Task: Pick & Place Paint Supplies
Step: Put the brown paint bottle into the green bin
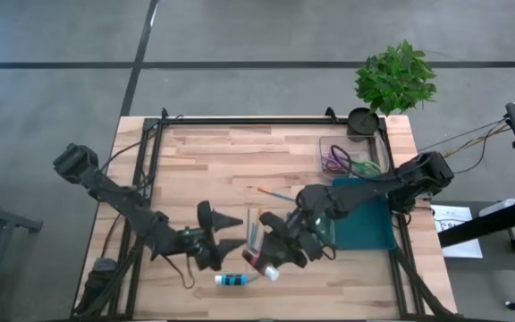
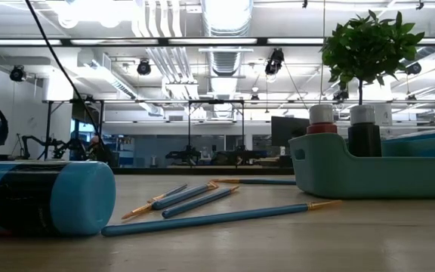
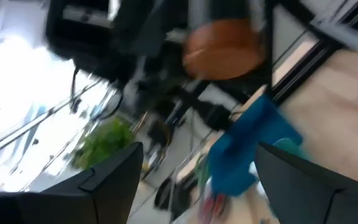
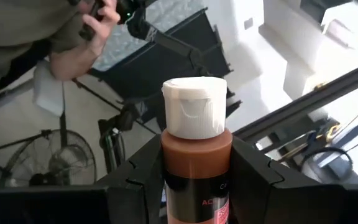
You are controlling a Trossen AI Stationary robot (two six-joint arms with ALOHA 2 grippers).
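While the right gripper (image 4: 196, 180) is holding the brown paint tube (image 4: 196, 165) only by its body, with the white cap (image 4: 194, 107) sticking out past the fingers, the tube is risking a tilt or slip if the arm swings fast toward the teal bin (image 1: 365, 228) at about 3 o'clock on the table (image 1: 213, 156). Its jaws are standing partly closed, pressing on both sides of the tube. A second worry is the left gripper (image 1: 231, 233), hanging just beside it at roughly 9 o'clock with its jaws spread wide and nothing between them; the two arms are sitting close enough to bump. The blue paint tube (image 1: 231, 281) is lying near the table's 6 o'clock edge, and the blue brushes (image 2: 202, 198) are resting loose on the wood, where a low pass could scatter them.
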